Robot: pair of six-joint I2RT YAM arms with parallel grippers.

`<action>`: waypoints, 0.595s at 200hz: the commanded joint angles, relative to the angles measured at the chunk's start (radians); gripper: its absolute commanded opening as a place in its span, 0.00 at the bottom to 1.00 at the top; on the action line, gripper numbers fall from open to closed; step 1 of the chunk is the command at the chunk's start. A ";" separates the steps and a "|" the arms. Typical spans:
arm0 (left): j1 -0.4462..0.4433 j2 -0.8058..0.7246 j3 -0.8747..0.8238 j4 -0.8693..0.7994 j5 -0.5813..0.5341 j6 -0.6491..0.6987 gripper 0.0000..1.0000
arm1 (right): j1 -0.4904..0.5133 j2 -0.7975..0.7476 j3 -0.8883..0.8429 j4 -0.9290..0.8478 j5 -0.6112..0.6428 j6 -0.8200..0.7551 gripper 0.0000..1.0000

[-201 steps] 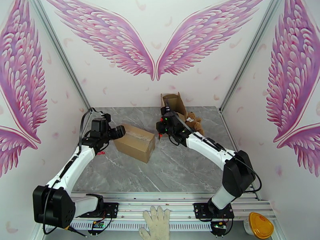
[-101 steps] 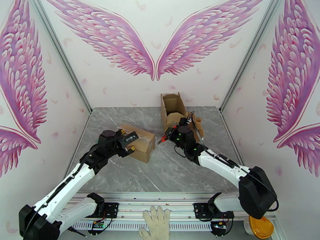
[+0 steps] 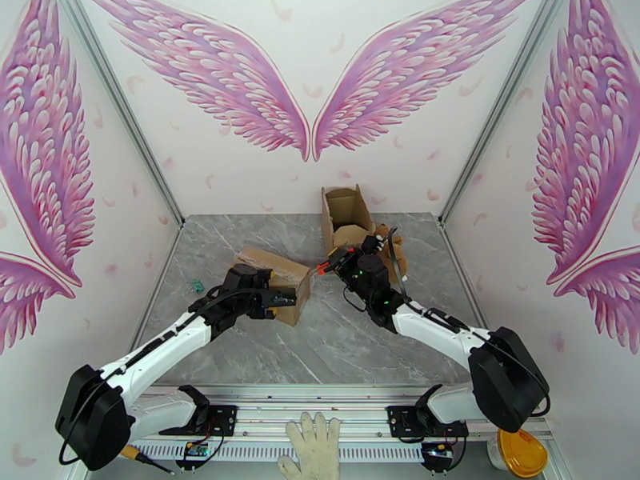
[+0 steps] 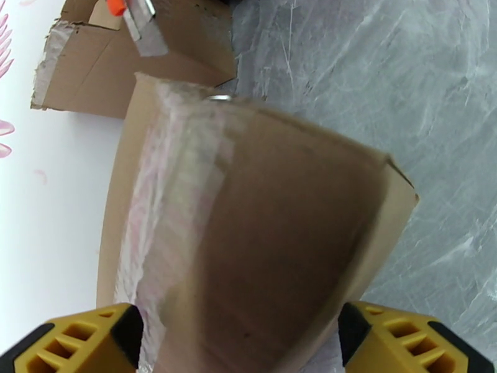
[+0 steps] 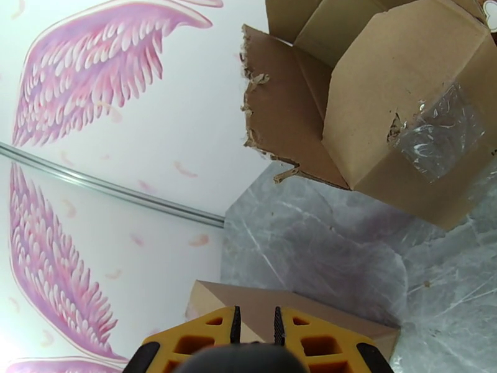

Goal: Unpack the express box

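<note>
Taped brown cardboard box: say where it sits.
Top view: the box lies left of centre, between the left gripper's open fingers; the right gripper's orange knife is just right.

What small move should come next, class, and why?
Probably move the right claw closer so the orange-handled utility knife meets the clear tape seam on the closed brown cardboard box; the left claw straddles that box, and the knife sits just off its far end.
</note>
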 commanded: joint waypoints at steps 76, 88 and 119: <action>-0.007 -0.021 0.009 0.029 0.003 -0.011 0.87 | 0.009 0.072 0.006 0.141 0.036 0.080 0.00; -0.005 -0.023 0.007 0.030 0.004 -0.014 0.87 | 0.011 0.067 0.011 0.120 0.037 0.083 0.00; -0.001 -0.025 0.002 0.033 0.009 -0.021 0.87 | 0.011 0.068 0.006 0.135 0.041 0.092 0.00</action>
